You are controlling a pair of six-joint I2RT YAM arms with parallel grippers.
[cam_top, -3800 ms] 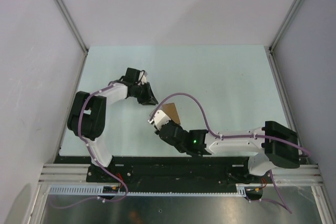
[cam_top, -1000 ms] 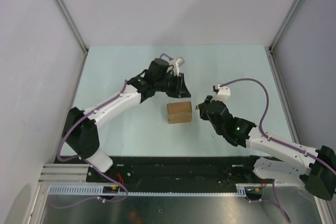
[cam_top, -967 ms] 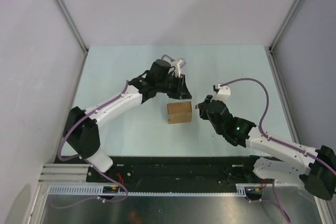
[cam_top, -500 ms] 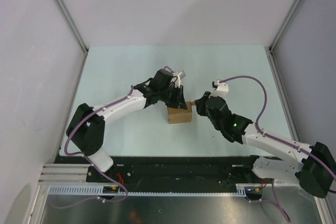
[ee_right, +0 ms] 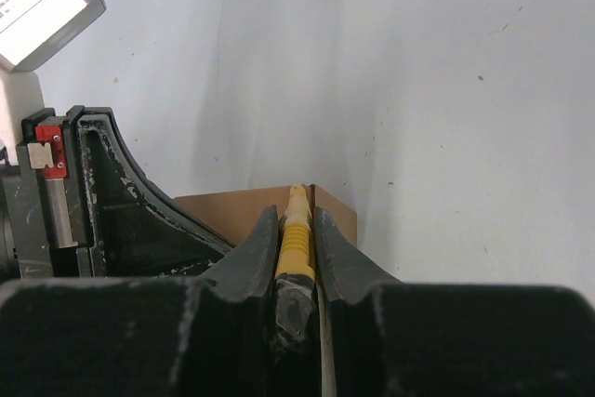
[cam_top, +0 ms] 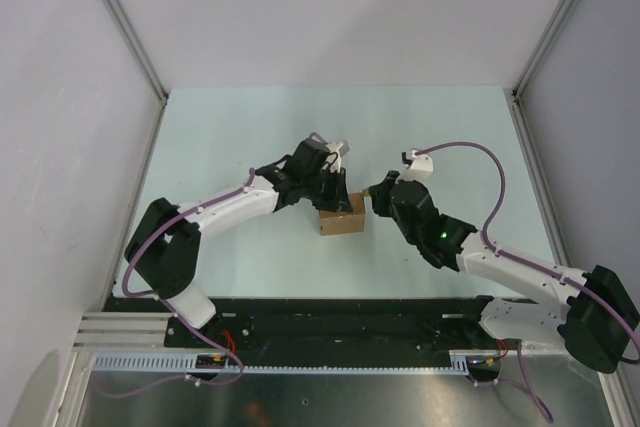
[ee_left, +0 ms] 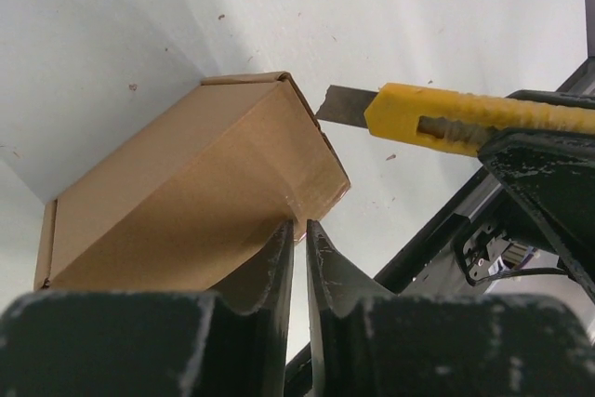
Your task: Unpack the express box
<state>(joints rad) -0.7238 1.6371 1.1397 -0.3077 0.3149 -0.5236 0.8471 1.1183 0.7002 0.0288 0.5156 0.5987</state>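
Observation:
The express box [cam_top: 345,220], a small closed brown cardboard box, sits mid-table. My left gripper [cam_top: 332,194] is shut and empty, its tips resting on the box's near top edge; in the left wrist view the fingertips [ee_left: 284,239] touch the box [ee_left: 186,202]. My right gripper [cam_top: 377,203] is shut on a yellow-and-black utility knife [ee_right: 295,230] just right of the box. The knife [ee_left: 437,123] has its grey blade [ee_left: 346,104] out, tip beside the box's upper right corner. The right wrist view shows the box [ee_right: 228,213] just past the knife tip.
The pale green table [cam_top: 450,137] is walled by white panels on three sides. A black base rail [cam_top: 330,319] runs along the near edge. The left gripper's body [ee_right: 102,192] fills the left of the right wrist view.
Both arms closed in on the box. The left gripper rose, then came down onto the box's near edge. The right gripper carried the knife rightward, then slightly back left until its blade reached the box's right corner.

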